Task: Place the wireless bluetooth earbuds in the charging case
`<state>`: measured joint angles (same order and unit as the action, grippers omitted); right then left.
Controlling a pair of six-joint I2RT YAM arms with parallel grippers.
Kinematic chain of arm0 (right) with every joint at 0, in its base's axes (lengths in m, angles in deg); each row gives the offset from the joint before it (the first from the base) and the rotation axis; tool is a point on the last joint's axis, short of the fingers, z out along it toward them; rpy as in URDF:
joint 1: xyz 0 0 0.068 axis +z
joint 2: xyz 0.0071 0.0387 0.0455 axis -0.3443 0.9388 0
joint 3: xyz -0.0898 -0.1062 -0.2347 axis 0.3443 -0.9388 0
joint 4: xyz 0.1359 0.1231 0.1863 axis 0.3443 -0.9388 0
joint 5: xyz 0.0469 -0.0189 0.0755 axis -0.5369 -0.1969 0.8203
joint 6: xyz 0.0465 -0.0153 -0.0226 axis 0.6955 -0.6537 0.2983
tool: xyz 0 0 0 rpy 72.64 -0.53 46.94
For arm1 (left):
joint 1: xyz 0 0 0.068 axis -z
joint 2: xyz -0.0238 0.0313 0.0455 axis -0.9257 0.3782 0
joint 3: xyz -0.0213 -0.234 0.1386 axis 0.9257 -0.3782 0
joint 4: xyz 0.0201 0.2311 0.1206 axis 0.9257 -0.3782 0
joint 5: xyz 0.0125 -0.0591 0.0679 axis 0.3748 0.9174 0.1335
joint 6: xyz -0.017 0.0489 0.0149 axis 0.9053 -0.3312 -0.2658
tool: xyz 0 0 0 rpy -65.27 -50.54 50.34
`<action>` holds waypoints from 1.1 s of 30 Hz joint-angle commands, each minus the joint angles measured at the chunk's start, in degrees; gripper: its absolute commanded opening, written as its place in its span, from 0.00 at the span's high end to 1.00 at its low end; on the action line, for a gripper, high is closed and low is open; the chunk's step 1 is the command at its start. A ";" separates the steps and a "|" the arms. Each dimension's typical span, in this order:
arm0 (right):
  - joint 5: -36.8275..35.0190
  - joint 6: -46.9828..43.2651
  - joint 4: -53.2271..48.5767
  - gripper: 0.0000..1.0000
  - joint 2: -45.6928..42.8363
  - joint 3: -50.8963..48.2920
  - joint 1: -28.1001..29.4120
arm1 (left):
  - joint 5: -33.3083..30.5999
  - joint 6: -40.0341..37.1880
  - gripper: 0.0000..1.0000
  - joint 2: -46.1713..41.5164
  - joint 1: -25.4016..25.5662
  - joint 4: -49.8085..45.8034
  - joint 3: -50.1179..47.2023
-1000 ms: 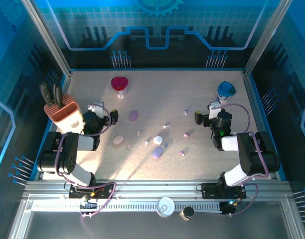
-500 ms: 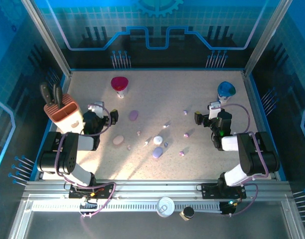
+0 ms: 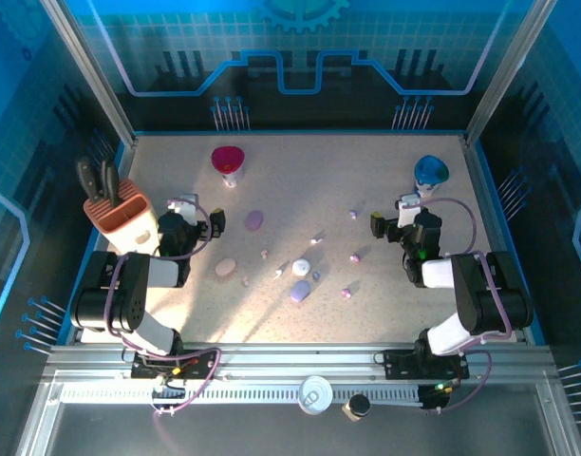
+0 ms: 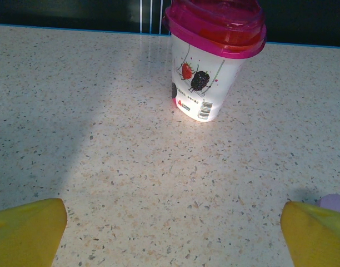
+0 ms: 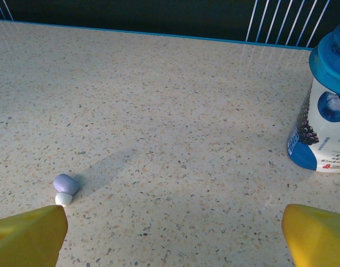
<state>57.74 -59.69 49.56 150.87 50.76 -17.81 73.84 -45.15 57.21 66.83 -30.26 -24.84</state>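
Observation:
Several tiny earbuds lie scattered mid-table, among them one earbud (image 3: 353,214), a second earbud (image 3: 355,256) and a third earbud (image 3: 265,254). Oval cases lie among them: a purple case (image 3: 254,219), a pink case (image 3: 225,268), a white case (image 3: 301,267) and a lilac case (image 3: 300,291). My left gripper (image 3: 197,216) (image 4: 170,233) is open over bare tabletop, left of the purple case (image 4: 334,200). My right gripper (image 3: 402,216) (image 5: 173,236) is open too, with nothing between its fingers. A purple-and-white earbud (image 5: 64,186) lies ahead to its left.
A pink-lidded yoghurt cup (image 3: 228,163) (image 4: 211,61) stands at the back left. A blue-lidded cup (image 3: 429,174) (image 5: 325,111) stands at the back right. A knife block (image 3: 118,214) sits by the left wall. Blue walls fence the table.

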 commanded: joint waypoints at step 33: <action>4.82 20.47 -39.72 0.00 -32.00 7.94 23.30 | -7.44 0.02 0.01 -1.22 20.47 -68.00 34.23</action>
<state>59.82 -39.84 12.89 117.56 55.83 1.18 62.95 -46.59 52.42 87.09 -84.53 4.23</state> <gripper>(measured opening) 0.997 0.992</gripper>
